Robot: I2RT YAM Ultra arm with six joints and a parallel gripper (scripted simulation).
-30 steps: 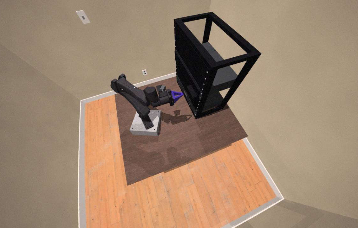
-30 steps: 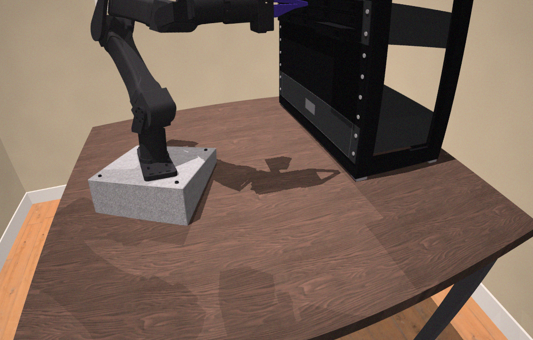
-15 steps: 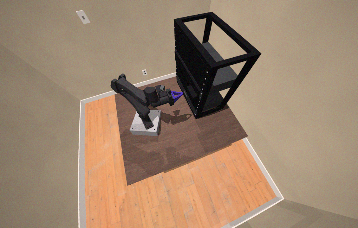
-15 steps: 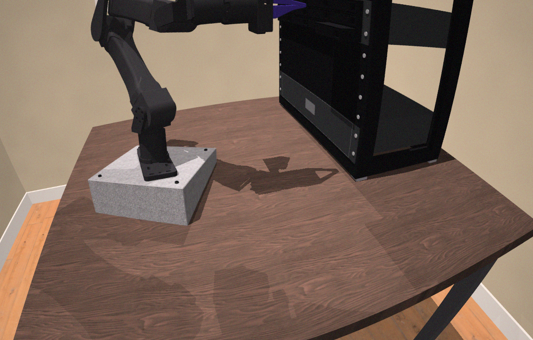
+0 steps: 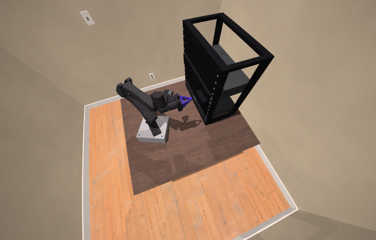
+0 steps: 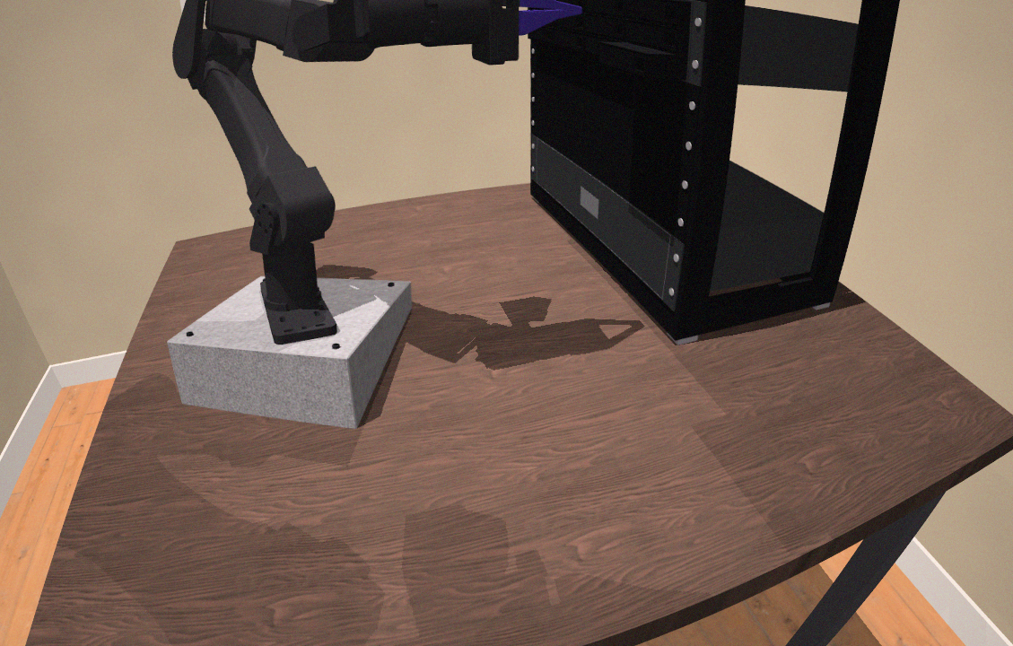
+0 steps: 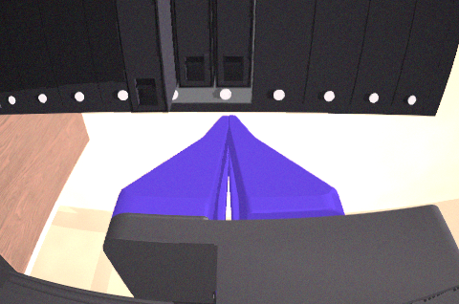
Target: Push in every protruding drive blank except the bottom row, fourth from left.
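The black rack [image 5: 221, 68] stands at the back right of the table and also shows in the exterior view [image 6: 686, 161]. My gripper [image 5: 187, 100] has purple fingers, shut and empty. It hovers level in front of the rack face, a short way off and not touching. In the rolled wrist view the fingertips [image 7: 229, 119] point at the screw-hole rail. One drive blank [image 7: 142, 24] sticks out to the left of the fingertips and shows a lighter side face. The two blanks [image 7: 213, 11] beside it look flush. The sticking-out blank can't be made out in the top view [image 5: 201, 96].
My arm stands on a grey stone base [image 6: 292, 353] at the left of the dark wooden table [image 6: 534, 449]. A grey panel [image 6: 602, 221] runs along the bottom of the rack front. The rack's right foot is near the table's back right edge.
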